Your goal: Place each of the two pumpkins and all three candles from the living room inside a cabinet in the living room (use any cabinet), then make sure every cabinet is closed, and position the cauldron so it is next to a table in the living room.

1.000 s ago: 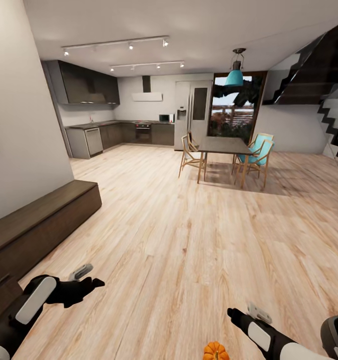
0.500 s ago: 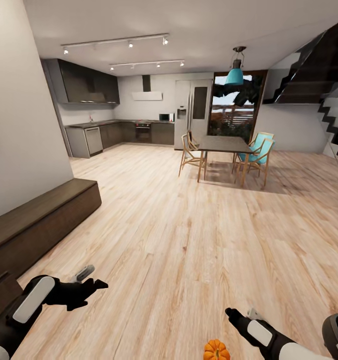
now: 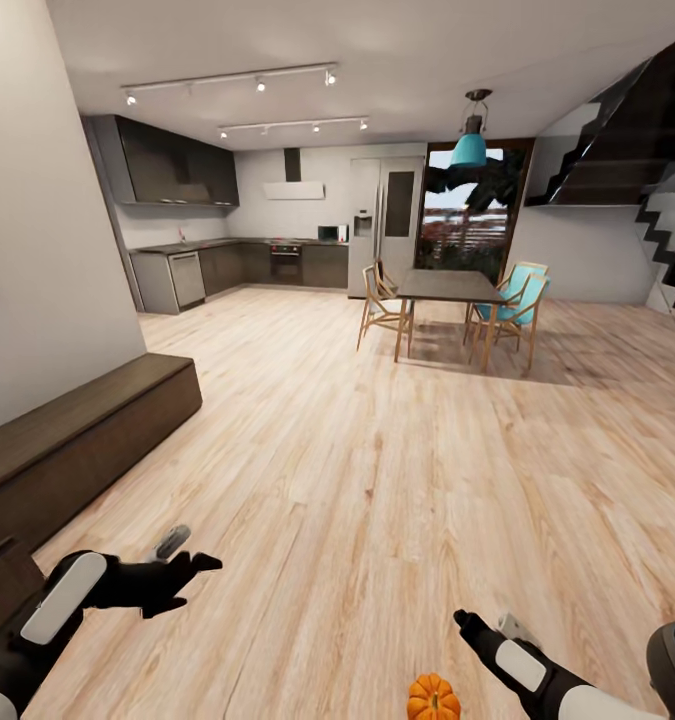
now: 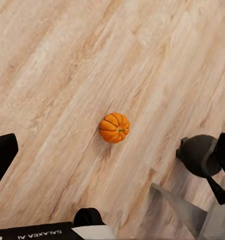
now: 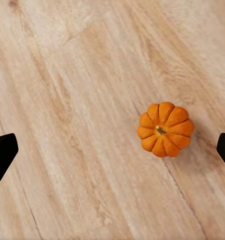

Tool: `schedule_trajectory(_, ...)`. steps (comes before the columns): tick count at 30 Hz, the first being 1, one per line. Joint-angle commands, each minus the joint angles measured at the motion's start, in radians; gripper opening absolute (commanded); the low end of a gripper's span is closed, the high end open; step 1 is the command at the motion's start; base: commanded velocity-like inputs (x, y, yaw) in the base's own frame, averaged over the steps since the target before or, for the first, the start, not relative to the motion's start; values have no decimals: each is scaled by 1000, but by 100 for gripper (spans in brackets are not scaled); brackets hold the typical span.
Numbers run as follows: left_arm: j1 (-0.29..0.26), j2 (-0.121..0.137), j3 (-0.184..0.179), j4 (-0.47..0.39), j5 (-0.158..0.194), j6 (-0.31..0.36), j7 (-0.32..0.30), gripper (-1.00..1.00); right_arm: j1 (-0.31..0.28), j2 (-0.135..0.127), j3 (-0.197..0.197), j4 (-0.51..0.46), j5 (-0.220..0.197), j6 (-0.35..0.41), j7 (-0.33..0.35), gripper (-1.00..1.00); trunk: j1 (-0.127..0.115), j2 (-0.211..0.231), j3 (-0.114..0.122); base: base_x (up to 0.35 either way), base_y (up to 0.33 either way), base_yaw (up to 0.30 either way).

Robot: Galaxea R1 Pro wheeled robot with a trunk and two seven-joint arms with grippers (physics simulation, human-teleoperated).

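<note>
A small orange pumpkin was seen standing on the light wood floor, at the near edge of the head view, between the two arms and nearer the right one. In the right wrist view the pumpkin was looked down on from above, its stem upward, lying between the two dark fingertips at the frame's edges but off centre, nearer one of them; the fingers were spread wide, with nothing pinched. The right gripper was held above the floor, apart from the pumpkin.

In the left wrist view the same pumpkin lay well ahead of the fingers, a dark fingertip showing at one edge; the other finger could not be made out clearly, so the spread of the left fingers could not be told. The left gripper was seen in the head view held over the floor, well apart from the pumpkin, with nothing in it.

A long, low dark-brown cabinet stood against the wall beyond the left gripper, its fronts closed as far as could be seen. Farther off, a dining table with chairs and a dark kitchen were visible.
</note>
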Motion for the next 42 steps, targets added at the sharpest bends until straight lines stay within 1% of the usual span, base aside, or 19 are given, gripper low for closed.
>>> schedule_trajectory(1,0,9,-5,0,36,2,-9,100,0,-1,8,-3,-7,1,-5,100,4,-8,-4,0,0,0)
schedule_trajectory(3,0,32,-13,0,66,3,-48,100,0,-1,7,-3,-7,3,5,100,12,-22,-10,0,0,0)
schedule_trajectory(5,2,49,-16,1,80,4,-109,100,1,-3,7,-3,-8,7,31,100,19,-36,-17,0,0,0)
schedule_trajectory(7,6,61,-18,3,88,5,-199,100,1,-3,7,-3,-8,12,67,100,27,-50,-23,0,0,0)
schedule_trajectory(8,9,67,-18,4,90,5,-272,100,1,-3,7,-3,-8,14,87,100,31,-57,-26,0,0,0)
schedule_trajectory(11,10,74,-20,5,92,6,-396,100,2,-2,7,-2,-7,15,102,100,42,-78,-36,0,0,0)
schedule_trajectory(13,10,89,-22,5,93,6,-454,100,3,-2,7,-2,-7,16,105,100,50,-92,-42,0,0,0)
schedule_trajectory(16,11,107,-26,5,93,6,-508,100,3,-2,7,0,-7,15,105,100,61,-113,-51,0,0,0)
schedule_trajectory(18,11,113,-30,5,93,6,-538,100,3,-1,7,13,-7,15,105,100,69,-127,-57,0,0,0)
schedule_trajectory(23,11,115,-42,5,93,6,-553,100,3,0,7,30,-8,2,106,100,88,-162,-73,0,0,0)
schedule_trajectory(28,11,113,-45,3,94,7,-560,100,3,-1,7,32,-9,0,107,100,107,-197,-89,0,0,0)
schedule_trajectory(31,11,113,-62,3,94,7,-590,100,3,-2,6,33,-10,1,106,100,119,-218,-98,0,0,0)
schedule_trajectory(34,11,114,-79,4,94,6,-625,100,4,-1,5,33,-20,1,106,100,130,-239,-108,0,0,0)
schedule_trajectory(36,11,115,-86,4,94,6,-646,100,4,-1,5,33,-36,0,107,100,138,-253,-114,0,0,0)
schedule_trajectory(42,11,115,-90,4,94,6,-658,100,4,0,5,34,-45,-1,107,100,161,-295,-133,0,0,0)
